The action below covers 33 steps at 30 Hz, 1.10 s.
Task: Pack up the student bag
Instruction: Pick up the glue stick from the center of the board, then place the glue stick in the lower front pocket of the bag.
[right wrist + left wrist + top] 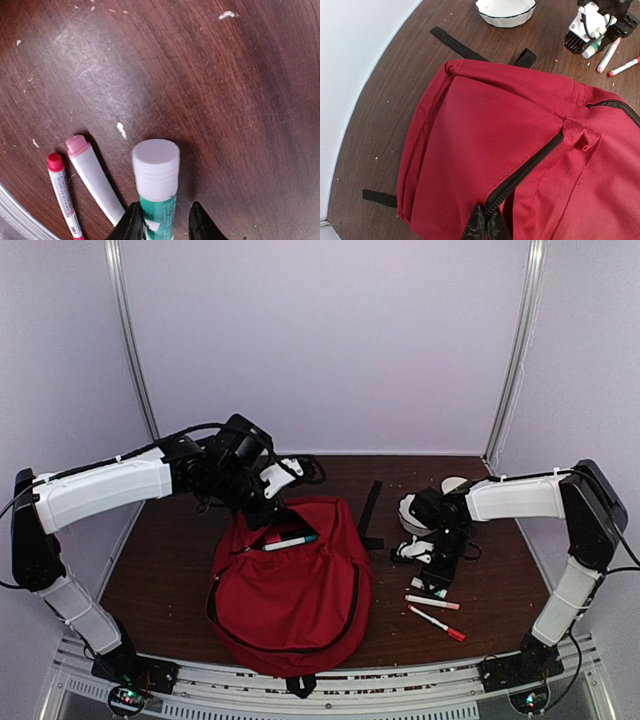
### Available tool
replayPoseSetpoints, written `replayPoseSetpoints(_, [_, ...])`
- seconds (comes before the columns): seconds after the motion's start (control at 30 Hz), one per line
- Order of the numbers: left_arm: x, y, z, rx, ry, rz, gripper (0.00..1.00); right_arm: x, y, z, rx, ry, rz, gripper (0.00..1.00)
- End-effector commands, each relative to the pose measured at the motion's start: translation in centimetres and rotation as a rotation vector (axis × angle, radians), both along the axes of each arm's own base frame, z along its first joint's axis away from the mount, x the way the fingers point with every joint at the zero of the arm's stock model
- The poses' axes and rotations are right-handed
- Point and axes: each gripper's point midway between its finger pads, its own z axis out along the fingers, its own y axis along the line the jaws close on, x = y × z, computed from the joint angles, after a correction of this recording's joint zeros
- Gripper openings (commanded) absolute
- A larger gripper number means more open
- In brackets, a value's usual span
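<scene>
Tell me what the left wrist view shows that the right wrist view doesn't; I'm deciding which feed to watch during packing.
Only left wrist: the red student bag with its black zipper, loose black straps and a white bowl. Only right wrist: the right gripper close up, fingers either side of the glue stick, a gap showing on one side. Both: that glue stick, the pink-capped marker, the red-capped marker and the brown table.

Overhead and left-wrist views sharing bag (290, 580)
</scene>
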Motion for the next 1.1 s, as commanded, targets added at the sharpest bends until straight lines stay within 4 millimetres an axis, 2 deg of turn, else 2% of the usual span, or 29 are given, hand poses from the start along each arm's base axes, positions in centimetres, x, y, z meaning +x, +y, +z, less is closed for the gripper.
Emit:
replayPoseSetpoints(0.0, [0.6, -0.9, 1.5, -0.051, -0.034, -0.008, 0.00, 0.9, -0.4, -0.1, -0.033, -0.019, -0.033, 0.31])
replayPoseSetpoints(0.1, [0.6, -0.9, 1.4, -0.049, -0.029, -0.010, 0.00, 1.2, -0.3, -0.1, -0.034, -0.018, -0.043, 0.25])
replayPoseSetpoints(0.3, [0.6, -0.9, 1.6, -0.053, -0.030, -0.008, 0.00, 1.4, 0.0, -0.1, -0.026, -0.011, -0.061, 0.17])
replayPoseSetpoints(0.4, [0.5, -0.9, 1.6, -0.054, -0.030, -0.010, 0.00, 1.5, 0.4, 0.7, -0.002, -0.017, -0.061, 0.14])
replayPoseSetpoints(0.53, [0.5, -1.0, 1.5, -0.053, -0.025, -0.013, 0.00, 2.2, 1.9, 4.8, 0.099, -0.086, -0.029, 0.13])
replayPoseSetpoints(0.73, [0.5, -1.1, 1.3, -0.053, -0.019, -0.015, 0.00, 2.4, 6.0, 12.2, 0.252, -0.257, 0.126, 0.13])
replayPoseSetpoints(0.9, [0.5, -1.2, 1.2, -0.053, -0.014, -0.017, 0.00, 0.8, 11.7, 17.4, 0.333, -0.484, 0.363, 0.13])
replayPoseSetpoints(1.07, [0.5, -1.3, 1.3, -0.055, -0.013, -0.018, 0.00, -0.6, 17.3, 20.1, 0.347, -0.596, 0.526, 0.13])
